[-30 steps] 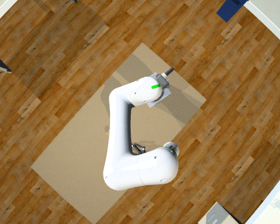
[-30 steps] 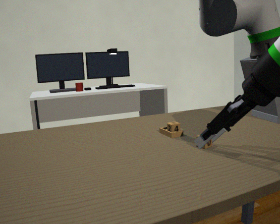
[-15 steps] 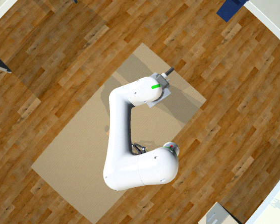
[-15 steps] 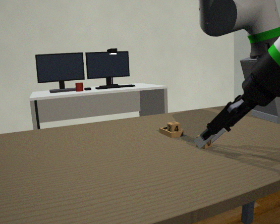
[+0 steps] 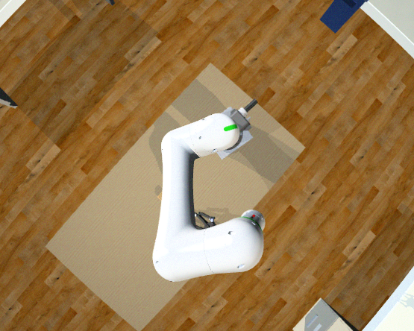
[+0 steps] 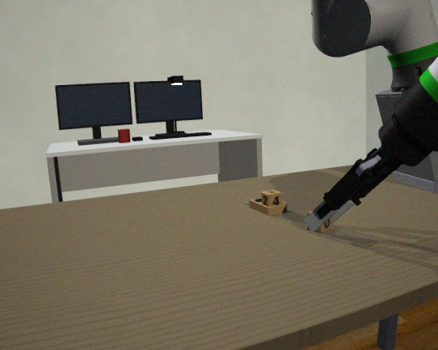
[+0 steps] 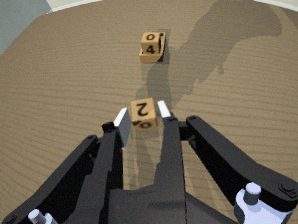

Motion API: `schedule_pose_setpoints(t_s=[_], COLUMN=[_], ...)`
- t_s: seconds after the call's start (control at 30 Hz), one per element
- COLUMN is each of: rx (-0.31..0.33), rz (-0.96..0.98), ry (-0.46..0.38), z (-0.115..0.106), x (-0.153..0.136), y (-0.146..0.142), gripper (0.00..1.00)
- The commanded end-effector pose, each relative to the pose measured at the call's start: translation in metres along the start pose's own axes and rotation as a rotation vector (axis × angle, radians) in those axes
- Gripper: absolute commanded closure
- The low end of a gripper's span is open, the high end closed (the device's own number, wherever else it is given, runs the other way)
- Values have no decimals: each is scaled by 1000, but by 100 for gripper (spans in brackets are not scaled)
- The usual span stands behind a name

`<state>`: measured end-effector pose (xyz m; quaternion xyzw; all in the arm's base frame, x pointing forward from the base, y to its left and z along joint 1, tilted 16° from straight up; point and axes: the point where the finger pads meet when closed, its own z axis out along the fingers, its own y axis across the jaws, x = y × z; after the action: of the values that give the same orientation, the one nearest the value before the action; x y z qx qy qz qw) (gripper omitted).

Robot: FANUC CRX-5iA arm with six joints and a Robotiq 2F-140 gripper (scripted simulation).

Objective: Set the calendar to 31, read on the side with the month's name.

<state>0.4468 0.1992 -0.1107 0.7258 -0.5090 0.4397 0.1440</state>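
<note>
A small wooden tray (image 6: 257, 204) (image 7: 150, 58) sits flat on the brown table (image 6: 143, 256) (image 5: 98, 242). One number cube (image 6: 275, 199) (image 7: 151, 44) stands in it, showing 2 and 4 in the exterior view and 0 on top in the wrist view. The second cube (image 6: 326, 225) (image 7: 143, 114) lies on the table beside the tray, with 2 on top and 0 on a side. My gripper (image 7: 144, 113) (image 6: 320, 220) is tilted down over this cube, one finger on each side. A thin gap shows on both sides, so it is open. The arm hides both cubes in the top view.
The robot's base (image 6: 417, 173) stands at the right rear of the table. The table's front edge (image 6: 340, 319) runs close by on the right. A white desk (image 6: 155, 151) with two monitors and a red cup (image 6: 124, 135) stands far behind.
</note>
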Motion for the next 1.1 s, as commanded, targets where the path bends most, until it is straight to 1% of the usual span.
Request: schedule_pose_setpoints(t_s=[0.0, 0.07, 0.1, 1.07], rx=[0, 0, 0, 0], rz=[0, 0, 0, 0], ry=[0, 0, 0, 0], z=[0, 0, 0, 0], x=[0, 0, 0, 0], y=[0, 0, 0, 0], gripper=[71, 71, 83, 83])
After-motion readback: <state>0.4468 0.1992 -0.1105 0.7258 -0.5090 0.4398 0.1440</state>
